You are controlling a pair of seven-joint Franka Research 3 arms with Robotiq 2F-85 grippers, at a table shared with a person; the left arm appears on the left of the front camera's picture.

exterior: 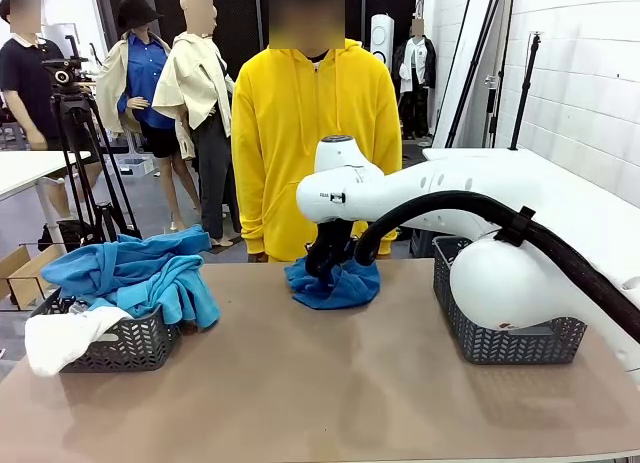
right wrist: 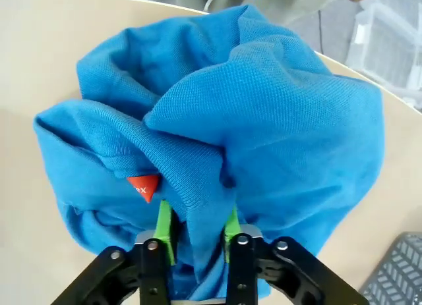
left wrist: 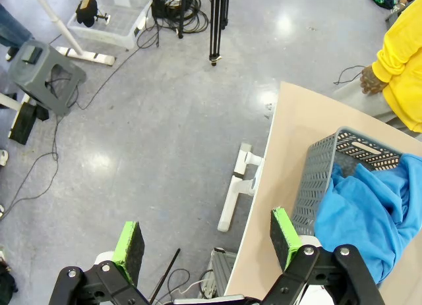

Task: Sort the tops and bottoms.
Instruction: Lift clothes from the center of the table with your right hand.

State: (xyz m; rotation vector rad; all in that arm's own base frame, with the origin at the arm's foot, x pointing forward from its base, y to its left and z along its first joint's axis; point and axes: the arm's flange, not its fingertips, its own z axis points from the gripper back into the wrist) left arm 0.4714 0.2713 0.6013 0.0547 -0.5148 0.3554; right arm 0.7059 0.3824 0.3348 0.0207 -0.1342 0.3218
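Tan bench up front, grey floor and white brick wall behind. Person in yellow hoodie at the far edge, directly behind the middle. Right arm sweeping in from the right side and bending down to the bench's far centre. Left basket, dark grey, heaped with blue clothes and a white piece spilling over its near corner. Right basket, same make, partly hidden by the arm. Blue top, crumpled in a mound on the bench at far centre, just before the person, red triangular tag showing. Right end effector down in the mound, green pads pinching a fold of the blue top. Left end effector off the bench's left edge over the floor, pads spread wide, gripping nothing.
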